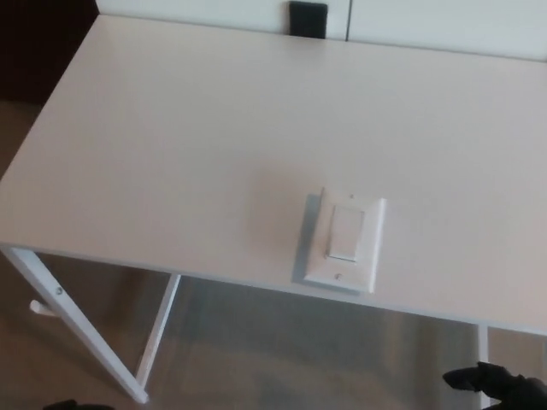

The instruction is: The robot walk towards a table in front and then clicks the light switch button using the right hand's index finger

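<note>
White laminate covers the tabletop [197, 145], which fills most of the head view and rests on thin white metal legs [81, 329]. No brand, label or writing can be read on anything here.

On the tabletop sits a white light switch [342, 242], close to the near edge, at about 5 o'clock from the middle of the surface. It is a rectangular plate with a tall rocker button [346, 231] in its centre and a small screw head below the button. The plate lies flat, turned slightly clockwise against the table's edge.

At the far edge, around 12 o'clock, a small black rectangular object [308, 19] stands against the white wall panels [444, 21]; what it is cannot be told.

Down at 5 o'clock in the frame, below the table's near edge, only part of the right hand [497, 387] shows, black, over the floor. Dark fingers [464, 377] point toward 9 o'clock, but whether they are spread or curled cannot be told. It touches nothing visible and is well apart from the light switch. Beige carpet [282, 359] lies under the table.
</note>
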You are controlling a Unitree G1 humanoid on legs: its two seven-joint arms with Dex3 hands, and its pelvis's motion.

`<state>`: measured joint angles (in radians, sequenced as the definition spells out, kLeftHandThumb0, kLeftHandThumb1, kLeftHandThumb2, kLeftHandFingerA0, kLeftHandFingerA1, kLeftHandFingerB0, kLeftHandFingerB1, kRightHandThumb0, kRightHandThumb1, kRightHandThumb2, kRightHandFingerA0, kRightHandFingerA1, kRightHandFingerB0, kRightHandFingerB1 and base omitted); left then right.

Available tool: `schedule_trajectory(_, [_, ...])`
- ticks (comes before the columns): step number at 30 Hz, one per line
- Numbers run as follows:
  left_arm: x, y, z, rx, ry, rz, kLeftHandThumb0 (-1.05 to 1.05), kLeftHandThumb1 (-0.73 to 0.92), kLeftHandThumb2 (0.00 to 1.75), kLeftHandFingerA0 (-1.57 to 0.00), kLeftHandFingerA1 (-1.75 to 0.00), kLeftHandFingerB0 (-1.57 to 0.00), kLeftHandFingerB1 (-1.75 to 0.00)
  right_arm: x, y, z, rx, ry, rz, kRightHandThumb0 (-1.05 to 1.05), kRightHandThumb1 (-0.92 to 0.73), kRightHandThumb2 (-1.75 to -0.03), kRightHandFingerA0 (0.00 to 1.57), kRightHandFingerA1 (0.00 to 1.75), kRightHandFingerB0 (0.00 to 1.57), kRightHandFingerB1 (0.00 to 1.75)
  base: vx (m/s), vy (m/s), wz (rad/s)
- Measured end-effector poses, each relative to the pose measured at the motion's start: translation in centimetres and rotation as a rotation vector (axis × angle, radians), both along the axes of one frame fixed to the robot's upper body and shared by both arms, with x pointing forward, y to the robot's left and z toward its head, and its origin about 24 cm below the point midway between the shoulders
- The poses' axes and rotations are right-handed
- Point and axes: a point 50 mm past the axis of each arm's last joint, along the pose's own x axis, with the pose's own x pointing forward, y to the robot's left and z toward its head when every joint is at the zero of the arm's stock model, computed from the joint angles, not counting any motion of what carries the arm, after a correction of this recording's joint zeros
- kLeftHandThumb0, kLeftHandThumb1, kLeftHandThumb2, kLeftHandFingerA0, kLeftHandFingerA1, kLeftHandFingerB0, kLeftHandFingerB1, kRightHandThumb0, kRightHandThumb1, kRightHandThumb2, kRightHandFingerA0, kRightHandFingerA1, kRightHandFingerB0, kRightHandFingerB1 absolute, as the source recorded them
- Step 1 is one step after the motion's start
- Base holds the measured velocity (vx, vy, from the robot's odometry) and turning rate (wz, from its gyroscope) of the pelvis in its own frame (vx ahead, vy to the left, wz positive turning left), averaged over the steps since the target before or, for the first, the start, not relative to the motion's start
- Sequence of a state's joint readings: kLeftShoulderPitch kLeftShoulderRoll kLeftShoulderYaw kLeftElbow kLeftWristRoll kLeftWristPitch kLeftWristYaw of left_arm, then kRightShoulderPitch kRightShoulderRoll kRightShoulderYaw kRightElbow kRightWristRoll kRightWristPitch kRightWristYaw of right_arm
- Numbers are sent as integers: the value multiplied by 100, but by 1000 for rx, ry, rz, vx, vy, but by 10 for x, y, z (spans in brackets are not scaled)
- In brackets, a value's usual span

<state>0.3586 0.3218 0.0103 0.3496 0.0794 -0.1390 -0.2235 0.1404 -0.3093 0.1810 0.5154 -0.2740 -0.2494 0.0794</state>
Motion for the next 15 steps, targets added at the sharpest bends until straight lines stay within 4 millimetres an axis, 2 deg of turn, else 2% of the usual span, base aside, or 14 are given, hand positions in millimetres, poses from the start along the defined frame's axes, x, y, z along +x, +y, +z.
schedule_trajectory(3, [1,3,2,14,-1,1,-30,47,54,-66,-42,-56,-38,-1,2,-1,4,8,5,-33,-70,-60,63,54,43,42,23,132,12])
schedule_trajectory(9, [0,2,1,9,0,-2,-31,46,55,-66,-43,-57,-38,0,0,0,-7,18,8,-32,-71,-60,65,56,43,42,-9,-103,-6])
schedule_trajectory(15, [0,1,0,10,5,-2,-30,47,55,-66,-42,-57,-38,-2,1,-1,-10,33,25,-35,-71,-61,63,58,43,44,0,0,0])
